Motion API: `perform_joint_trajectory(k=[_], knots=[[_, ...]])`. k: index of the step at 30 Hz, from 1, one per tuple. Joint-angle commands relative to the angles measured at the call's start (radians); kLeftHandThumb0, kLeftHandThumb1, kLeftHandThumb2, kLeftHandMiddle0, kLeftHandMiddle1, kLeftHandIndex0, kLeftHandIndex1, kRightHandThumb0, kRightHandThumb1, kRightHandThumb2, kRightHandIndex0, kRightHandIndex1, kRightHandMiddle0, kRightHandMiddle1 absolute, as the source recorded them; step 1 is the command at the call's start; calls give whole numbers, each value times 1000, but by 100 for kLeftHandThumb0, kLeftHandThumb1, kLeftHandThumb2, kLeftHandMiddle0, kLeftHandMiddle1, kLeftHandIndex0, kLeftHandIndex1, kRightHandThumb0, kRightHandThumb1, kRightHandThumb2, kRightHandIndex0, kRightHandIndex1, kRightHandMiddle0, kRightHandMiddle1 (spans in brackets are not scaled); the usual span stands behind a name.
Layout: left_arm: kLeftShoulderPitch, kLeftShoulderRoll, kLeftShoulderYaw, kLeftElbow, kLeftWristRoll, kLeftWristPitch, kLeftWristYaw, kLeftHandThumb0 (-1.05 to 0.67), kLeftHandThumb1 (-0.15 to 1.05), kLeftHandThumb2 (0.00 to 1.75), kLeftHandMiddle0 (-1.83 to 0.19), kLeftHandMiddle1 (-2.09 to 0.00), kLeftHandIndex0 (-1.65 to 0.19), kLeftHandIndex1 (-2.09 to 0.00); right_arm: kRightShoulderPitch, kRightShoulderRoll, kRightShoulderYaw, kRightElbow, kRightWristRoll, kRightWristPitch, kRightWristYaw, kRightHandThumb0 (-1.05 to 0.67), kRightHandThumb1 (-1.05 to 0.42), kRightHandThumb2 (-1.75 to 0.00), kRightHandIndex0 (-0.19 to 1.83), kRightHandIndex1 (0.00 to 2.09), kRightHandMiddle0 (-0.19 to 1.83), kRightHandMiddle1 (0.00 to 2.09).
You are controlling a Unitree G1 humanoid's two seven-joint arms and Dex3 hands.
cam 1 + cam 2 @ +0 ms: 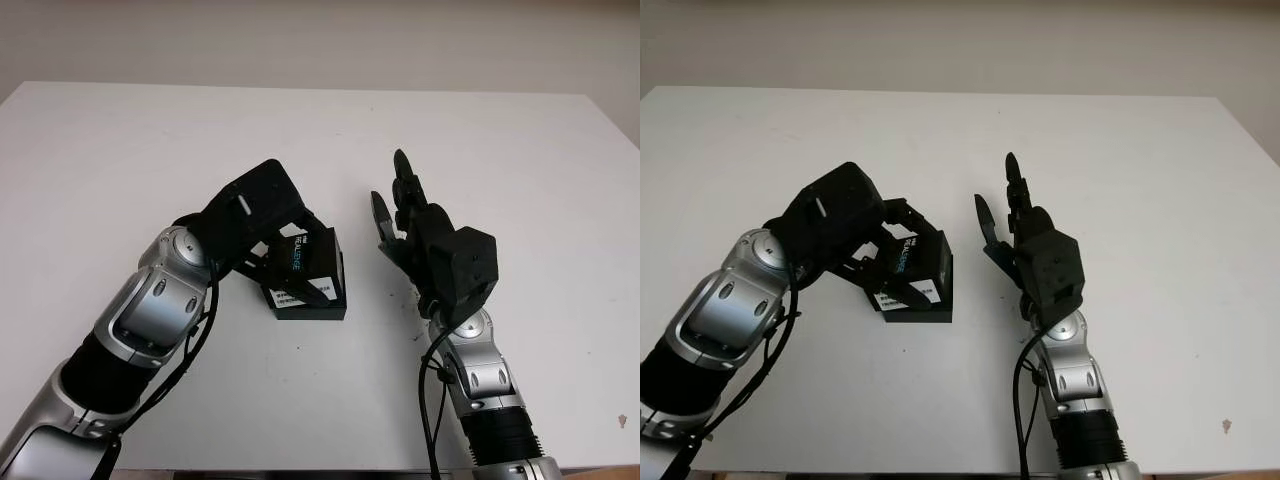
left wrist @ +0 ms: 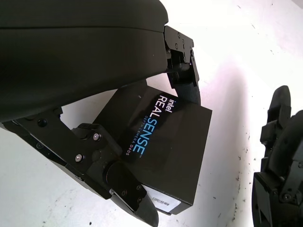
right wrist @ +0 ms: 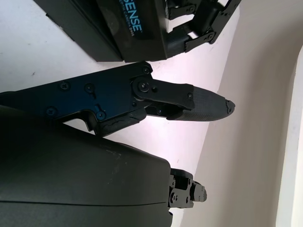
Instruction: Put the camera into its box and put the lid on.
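My left hand [image 1: 292,256] is shut on the black box lid [image 1: 318,262], which carries a white and blue RealSense label. The lid [image 2: 165,142] is pinched between fingers [image 2: 182,75] on its two opposite sides. It is tilted over the black box base [image 1: 312,308], which lies on the white table [image 1: 150,150] near the middle. I cannot tell whether the lid touches the base. My right hand [image 1: 392,215] is open and points forward, about level, just right of the box, a small gap away. Its finger [image 3: 189,101] points past the lid [image 3: 118,28].
The white table has free room on all sides of the box. Its far edge meets a pale wall [image 1: 320,40]. A small dark speck [image 1: 622,421] lies near the front right corner.
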Motion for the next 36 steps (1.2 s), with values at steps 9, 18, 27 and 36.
perform_joint_trajectory(k=[9,18,27,36], knots=[[104,45,-52,-80,-21,-129,-50,-23,101,5,-38,-187,-14,-179,-24,1,-5,8,6,-14,3,-70,-105,-53,-9,5,-6,5],[118,61,-68,-108,-15,-140,-54,-22,101,5,-33,-180,-11,-175,-25,2,-2,6,-1,-11,0,-69,-105,-54,-8,6,-6,5],[79,66,-138,-93,16,-64,-67,-33,102,6,-41,-181,-7,-163,-30,4,-3,17,2,-15,1,-69,-105,-53,-9,5,-6,5],[36,55,-173,-142,-9,84,-72,-40,105,12,17,-121,19,-81,-31,9,2,20,-7,-18,-10,-69,-105,-54,-8,6,-6,6]])
